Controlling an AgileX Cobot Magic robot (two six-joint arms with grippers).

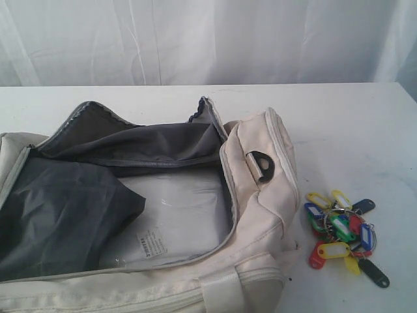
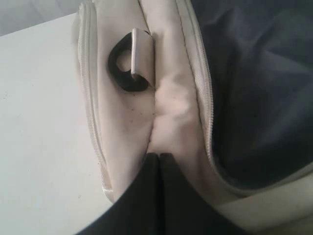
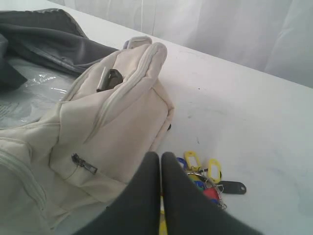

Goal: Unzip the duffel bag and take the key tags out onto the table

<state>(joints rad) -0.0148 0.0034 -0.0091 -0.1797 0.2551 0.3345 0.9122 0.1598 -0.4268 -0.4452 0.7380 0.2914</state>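
Note:
The cream duffel bag lies unzipped on the white table, its dark grey lining folded back and a clear plastic sheet showing inside. The key tags lie in a bunch on the table right of the bag, also seen in the right wrist view as key tags. My right gripper is shut and empty, high above the table, well short of the tags beside the bag's end. My left gripper is shut on the cream fabric, at the bag's other end near a black D-ring. Neither arm shows in the exterior view.
A white curtain hangs behind the table. A small zipper pull sits on the bag's side pocket. Another black D-ring is on the bag's right end.

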